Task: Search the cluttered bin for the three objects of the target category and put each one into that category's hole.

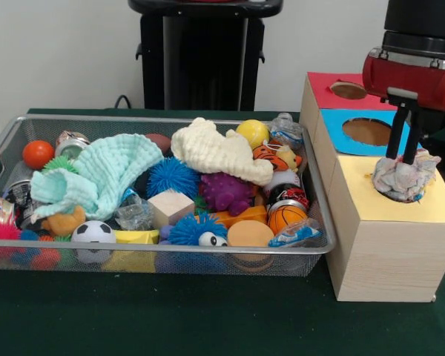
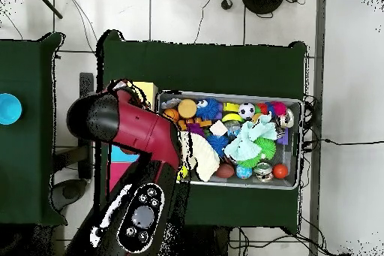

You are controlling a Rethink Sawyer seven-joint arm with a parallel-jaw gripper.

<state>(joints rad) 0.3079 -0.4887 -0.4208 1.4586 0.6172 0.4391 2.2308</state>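
Observation:
The wire-mesh bin [image 1: 170, 251] fills the left and middle of the front view, packed with toys. In the overhead view the bin [image 2: 225, 94] lies right of the arm. My gripper [image 1: 403, 162] hangs over the yellow-topped box [image 1: 363, 196] at the right. Its fingers [image 1: 394, 141] are shut on a whitish-grey crumpled wad [image 1: 408, 182]. The wad rests in the round hole of the yellow top and hides most of it. Three other crumpled wads lie in the bin, one at the back right [image 1: 285, 131], one left of the middle and one at the front right. In the overhead view the arm hides the gripper.
Behind the yellow box stand the blue-topped box [image 1: 334, 122] and the red-topped box [image 1: 322, 93], each with a round hole. A mint towel [image 1: 107, 170] and a cream towel [image 1: 215, 152] lie over balls, cans and spiky toys. The bin's right rim is close to the boxes.

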